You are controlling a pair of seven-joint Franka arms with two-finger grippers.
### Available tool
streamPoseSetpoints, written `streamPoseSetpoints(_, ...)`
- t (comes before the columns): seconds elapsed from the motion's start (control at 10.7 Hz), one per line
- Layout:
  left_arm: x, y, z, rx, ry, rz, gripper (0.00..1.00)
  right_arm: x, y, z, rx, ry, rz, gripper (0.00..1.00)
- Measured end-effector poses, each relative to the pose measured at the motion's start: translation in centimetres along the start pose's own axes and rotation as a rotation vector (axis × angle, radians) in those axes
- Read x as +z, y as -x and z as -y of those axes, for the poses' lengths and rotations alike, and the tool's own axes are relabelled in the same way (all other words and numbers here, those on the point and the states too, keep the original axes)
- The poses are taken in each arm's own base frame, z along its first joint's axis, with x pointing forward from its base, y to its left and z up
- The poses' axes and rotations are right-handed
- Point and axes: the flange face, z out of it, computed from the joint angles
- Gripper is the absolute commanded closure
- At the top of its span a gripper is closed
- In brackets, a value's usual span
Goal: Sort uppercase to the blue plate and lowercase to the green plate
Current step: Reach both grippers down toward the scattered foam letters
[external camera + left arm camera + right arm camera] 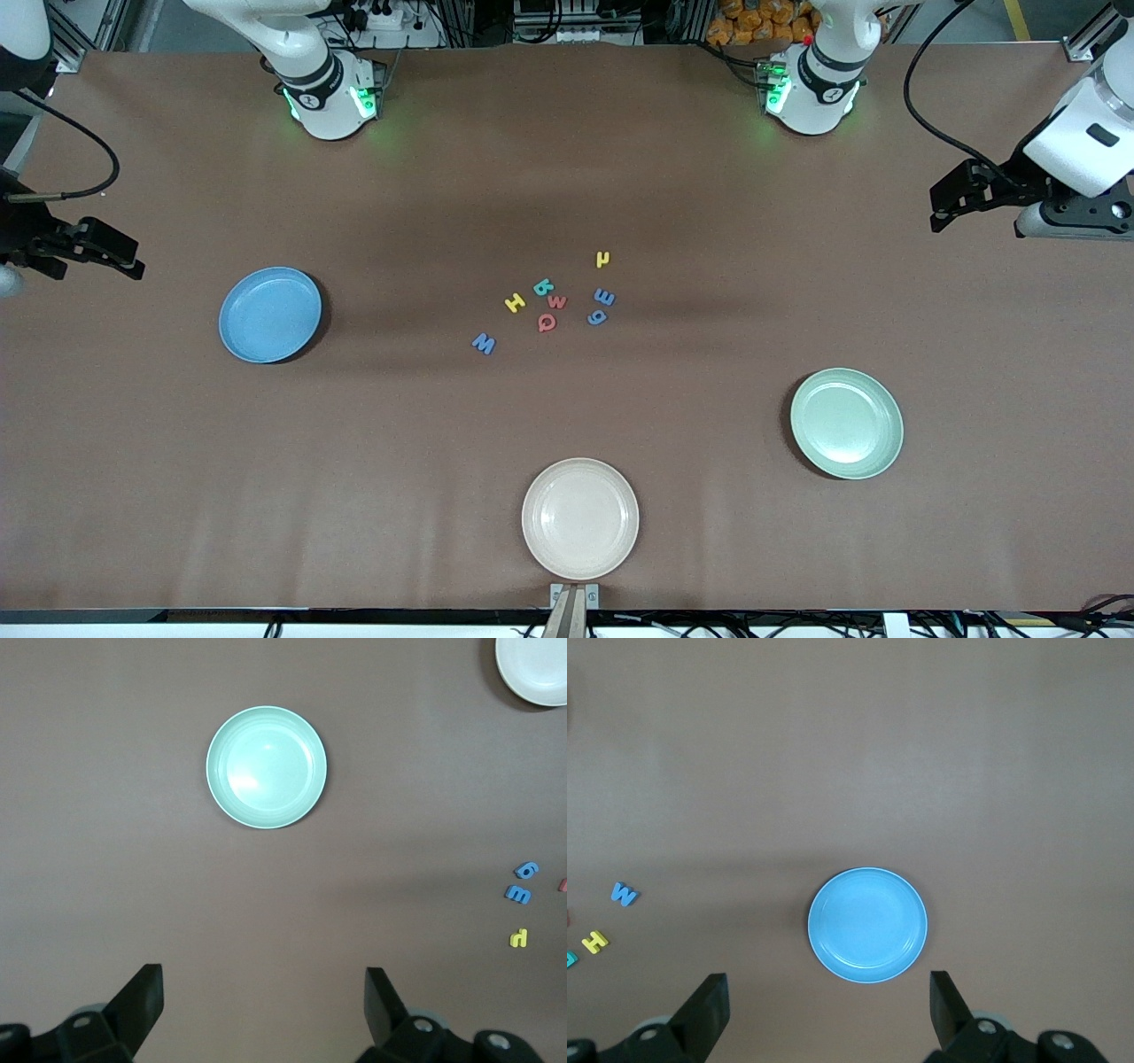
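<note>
Eight small foam letters sit clustered mid-bench: yellow H (515, 303), teal R-like letter (544, 286), red Q (547, 322) and blue W (484, 343) are the capitals. The lowercase are the red w (557, 302), blue m (604, 297), blue g (597, 316) and tiny yellow letter (602, 259).

They look flat, light and soft, so they should squash a little and need only a gentle pinch. Lying flat on the bench (567, 177), they offer just thin edges, so grip across a narrow stroke from above. The blue W and the yellow letter stand clear of the pack; Q and w are nearly touching, which is trickier.

Both targets are bare. The blue plate (232, 337) lies toward the right arm's end, the green plate (891, 447) toward the left arm's end, and a beige plate (535, 540) sits nearest the camera.

The right tool (828, 1010) hangs near the blue plate, fingers spread wide and holding nothing. The left tool (264, 1003) hangs at its end of the bench, also wide apart and holding nothing.
</note>
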Motion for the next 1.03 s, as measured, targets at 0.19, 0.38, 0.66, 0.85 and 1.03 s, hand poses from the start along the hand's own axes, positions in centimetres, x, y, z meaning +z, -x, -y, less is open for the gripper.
streamPoseSetpoints(0.19, 0.4, 0.0, -0.1, 0.001, 0.003, 0.015, 0.0, 0.0, 0.0, 0.2, -0.002, -0.001, -0.004, 0.0)
streamPoseSetpoints(0.38, 2.2, -0.2, -1.5, 0.026, 0.018, 0.047, 0.0, 0.0, -0.1, 0.3, -0.003, -0.001, -0.004, 0.0)
streamPoseSetpoints(0.66, 6.1, -0.7, -8.5, 0.106, 0.037, 0.038, 0.0, 0.0, -0.1, 0.4, -0.004, -0.001, -0.005, 0.0)
streamPoseSetpoints(0.85, 9.7, -0.4, -14.2, 0.145, 0.056, 0.046, 0.0, 0.2, -0.1, 0.6, -0.003, -0.003, -0.004, 0.0)
streamPoseSetpoints(1.03, 13.3, 0.2, -19.9, 0.166, 0.08, 0.084, 0.0, 1.5, -0.2, 2.4, 0.042, -0.006, -0.002, 0.0)
